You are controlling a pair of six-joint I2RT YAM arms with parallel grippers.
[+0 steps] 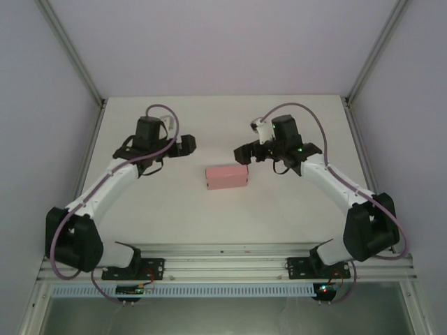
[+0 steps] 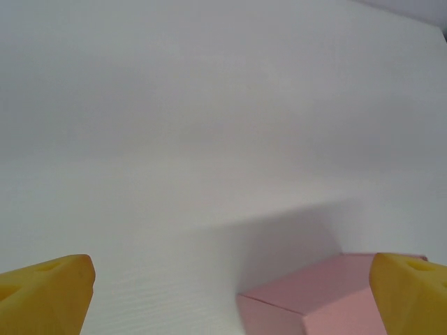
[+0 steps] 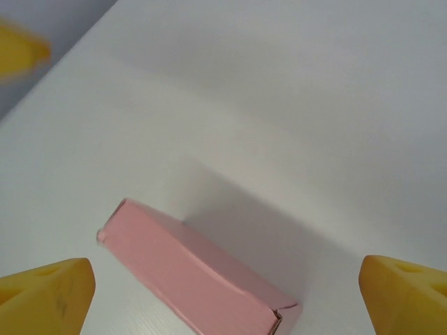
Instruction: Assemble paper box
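Note:
The paper box (image 1: 227, 176) is a small closed pink rectangular box lying flat on the white table, between the two arms. My left gripper (image 1: 184, 144) hovers to its upper left, apart from it, and is open. In the left wrist view its yellow fingertips (image 2: 43, 293) stand wide apart, with a corner of the paper box (image 2: 328, 300) low on the right. My right gripper (image 1: 243, 152) is open just beyond the box's right end. Its yellow fingertips (image 3: 408, 296) are spread wide, and the paper box (image 3: 195, 272) lies on the table beneath them, untouched.
The white table (image 1: 223, 125) is bounded by grey walls and metal frame posts (image 1: 73, 56) at the back corners. An aluminium rail (image 1: 223, 262) carrying both arm bases runs along the near edge. A yellow fingertip (image 3: 21, 52) of the left gripper shows at the right wrist view's upper left.

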